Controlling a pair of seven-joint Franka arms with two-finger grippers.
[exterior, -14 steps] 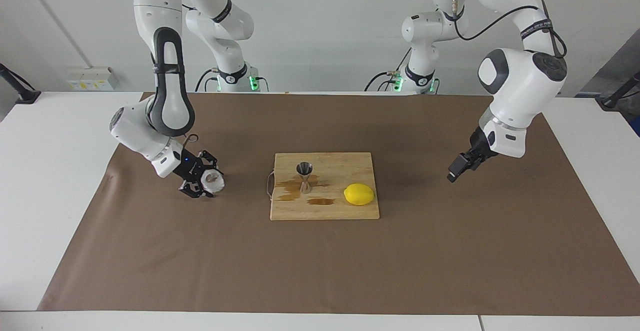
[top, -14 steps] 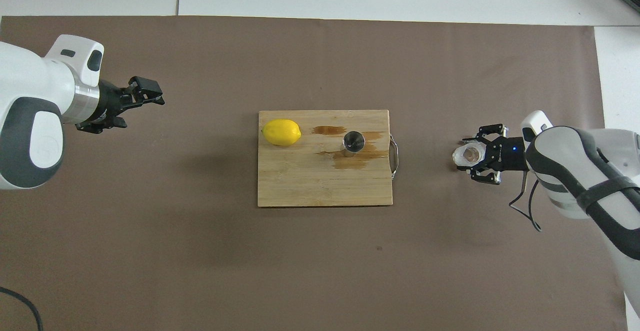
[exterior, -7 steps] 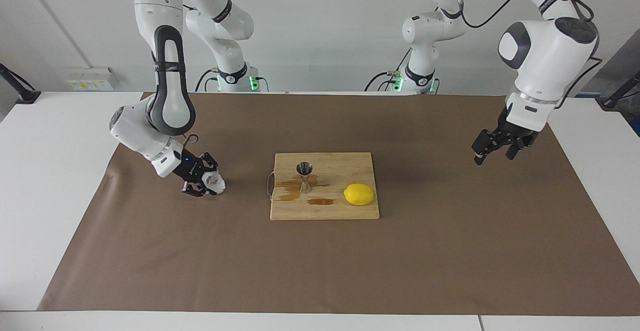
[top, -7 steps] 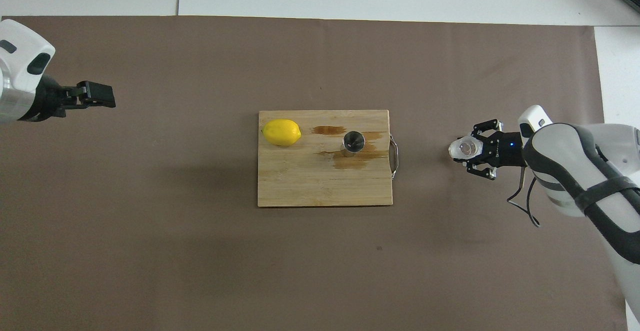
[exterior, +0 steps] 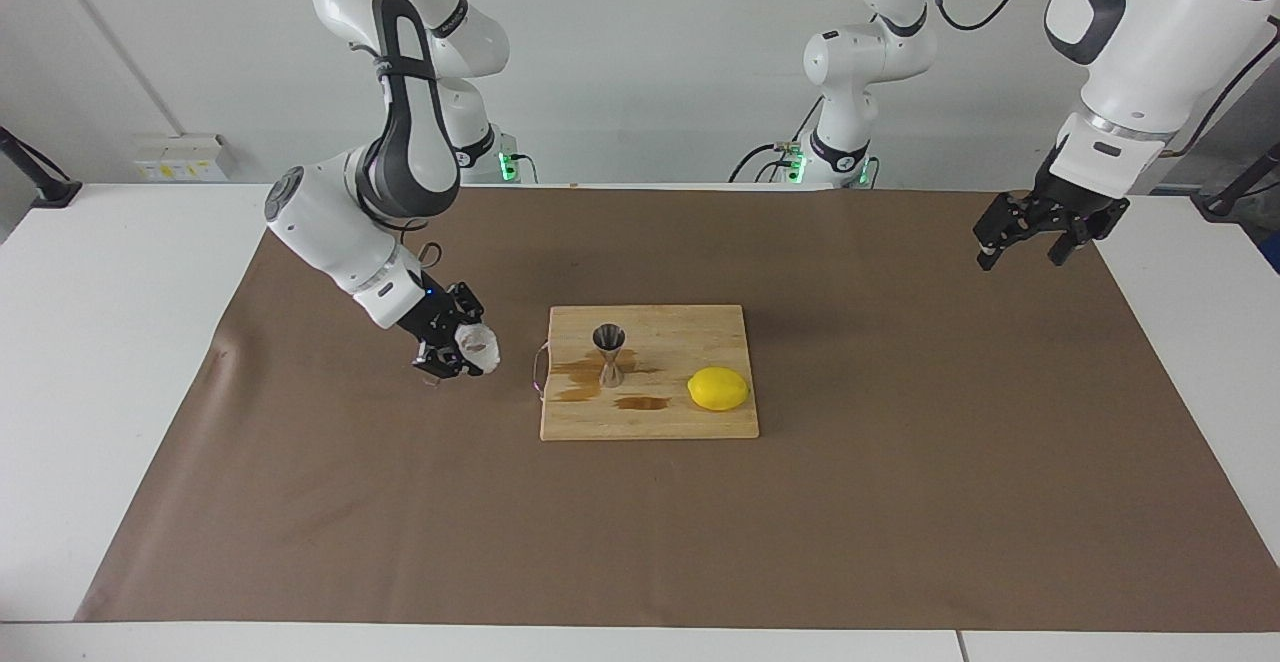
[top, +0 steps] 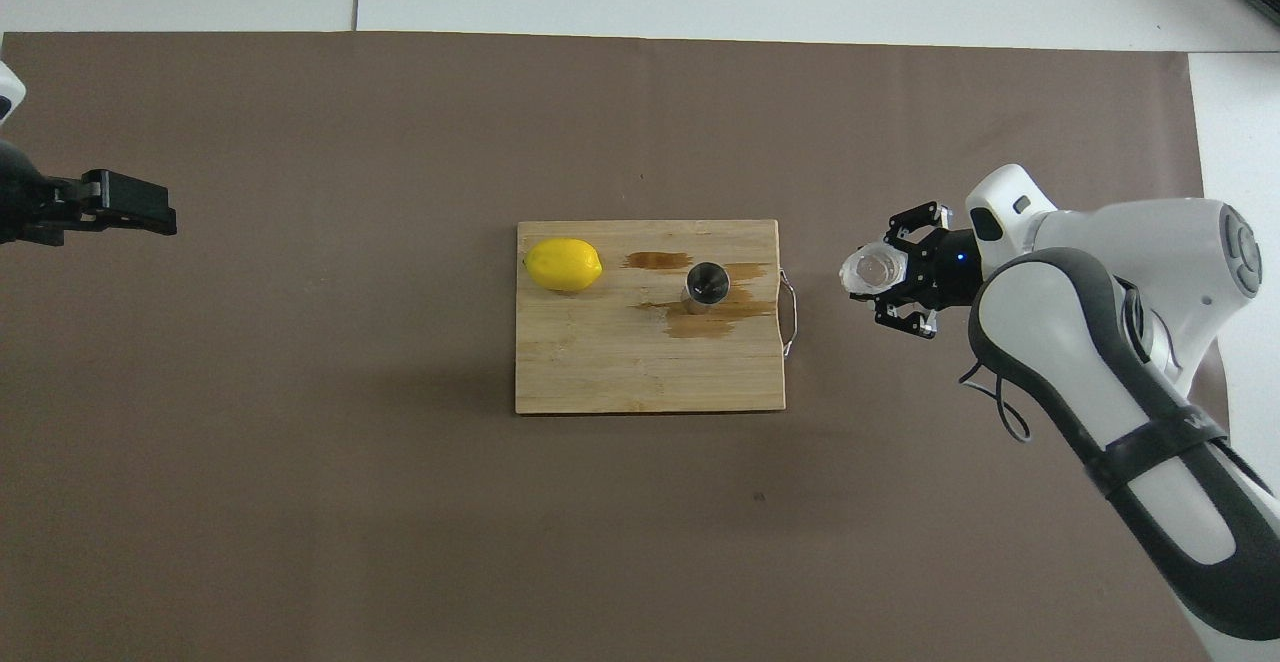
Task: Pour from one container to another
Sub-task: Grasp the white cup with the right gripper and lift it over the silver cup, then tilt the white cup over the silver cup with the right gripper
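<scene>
So the right gripper (exterior: pixel 462 350) has its fingers clamped on the small squat clear glass cup with the bumpy frosty walls (exterior: pixel 477 346). It's lifted and held roughly upright, mouth pointing up, hanging over the brown paper mat (exterior: pixel 900 502) just off the handle end of the rectangular bamboo cutting board (exterior: pixel 650 417). In the overhead view that puts the cup (top: pixel 868 270) at about 3 o'clock from the board (top: pixel 600 372), not over it.

The little shiny steel hourglass-shaped jigger (exterior: pixel 608 353) stands upright on the board, on the half toward the right arm's end of the table, with dark wet stains (exterior: pixel 640 403) on the wood around its foot. From above, the jigger (top: pixel 706 285) shows a dark inside. The yellow lemon (exterior: pixel 718 388) lies on the board too, at roughly 9 o'clock from the jigger in the overhead view, well apart from it.

The left gripper (exterior: pixel 1030 240) is up high over the mat's edge at the left arm's end, fingers spread wide, holding nothing.
</scene>
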